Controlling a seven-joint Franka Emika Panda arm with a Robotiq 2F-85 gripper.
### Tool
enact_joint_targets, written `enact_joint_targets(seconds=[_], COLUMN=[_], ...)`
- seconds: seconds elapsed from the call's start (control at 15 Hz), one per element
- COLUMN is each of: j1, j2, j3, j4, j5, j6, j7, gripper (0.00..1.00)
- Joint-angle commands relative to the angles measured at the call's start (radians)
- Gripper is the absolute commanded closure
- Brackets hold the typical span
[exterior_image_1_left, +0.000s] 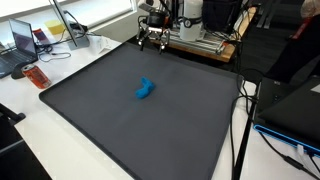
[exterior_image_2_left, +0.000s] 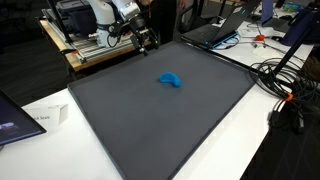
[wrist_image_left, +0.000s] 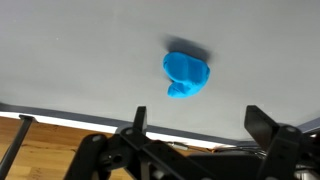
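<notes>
— Whereabouts of the blue lump (exterior_image_1_left: 145, 90)?
— Near the middle of the dark worktop (exterior_image_1_left: 90, 115), lying alone and touching nothing else. Plain to see in both exterior views. From the wrist view, straight ahead and well apart from the jaws.
— And the jaws?
— Spread wide, holding nothing. Hanging over the far edge of the worktop, close to the wooden bench (wrist_image_left: 60, 140) behind it.
— Heavy?
— Probably not. Looks small, rounded and lumpy, with a dull surface. Likely light, perhaps rubbery or foam-like. Cannot tell for sure whether stiff or squashy.
— Slippery?
— Unlikely on that mat-like surface, though might roll or skid if nudged from one side only.
— Fragile?
— Doubtful, with no thin parts showing.
— Best spot to take hold?
— Across the middle, judging from the wrist view: broad rounded end uppermost in that picture, smaller tail below. Safest to pinch the waist from both sides at once. Risky to grip the tail alone, with a fair chance of twisting out.
— Anything nearby to mind?
— Nothing close. Laptop (exterior_image_1_left: 25, 40) and cables (exterior_image_2_left: 285, 80) off the worktop, well apart.
</notes>
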Motion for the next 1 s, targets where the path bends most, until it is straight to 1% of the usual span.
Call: enact_joint_targets(seconds=[0.0,0.13,0.4,0.47,0.53,0.6,0.73,0.8,0.93], j1=[0.007,0.017,0.034,0.225,0.094,0.147,0.201,0.237,0.313], j2=[0.021,0.023,0.051,0.062,0.093,0.129,0.204,0.251,0.349], j3=[0.063,0.107,0.206,0.074,0.218,0.209,0.23,0.228,0.204], j4=[0.049,0.082,0.165,0.164,0.206,0.227,0.272,0.299,0.356], j5=[0.0,0.0,0.0,-0.133,-0.087,-0.147,-0.247,-0.306,-0.415], j6=[0.11,0.197,0.417,0.465,0.518,0.565,0.649,0.693,0.768], j7=[0.013,0.035,0.1,0.271,0.218,0.302,0.421,0.484,0.591], gripper=[0.0,0.0,0.0,0.0,0.0,0.0,0.0,0.0,0.0])
